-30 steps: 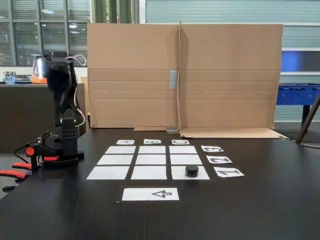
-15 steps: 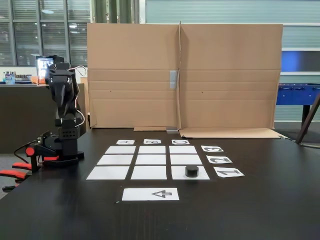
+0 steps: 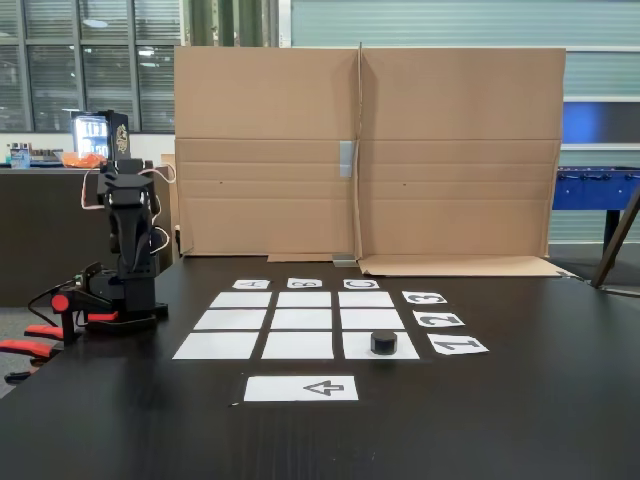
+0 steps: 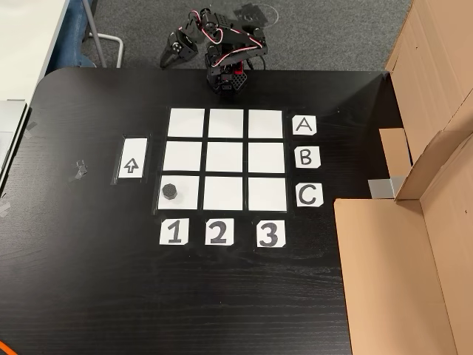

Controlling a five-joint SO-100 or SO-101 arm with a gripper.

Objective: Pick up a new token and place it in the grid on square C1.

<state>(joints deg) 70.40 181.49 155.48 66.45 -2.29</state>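
My arm is folded up over its base at the table's edge, and my pincer (image 3: 118,228) is tucked in against it; whether its fingers are apart or together I cannot tell in either view. Well away from me, across the grid (image 4: 226,159), the token (image 4: 169,191) sits upright on square C1 (image 4: 185,194), the far corner cell in line with the "C" card (image 4: 309,195) and the "1" card (image 4: 174,232). The arrow sheet (image 4: 132,157) lies just beside the grid.
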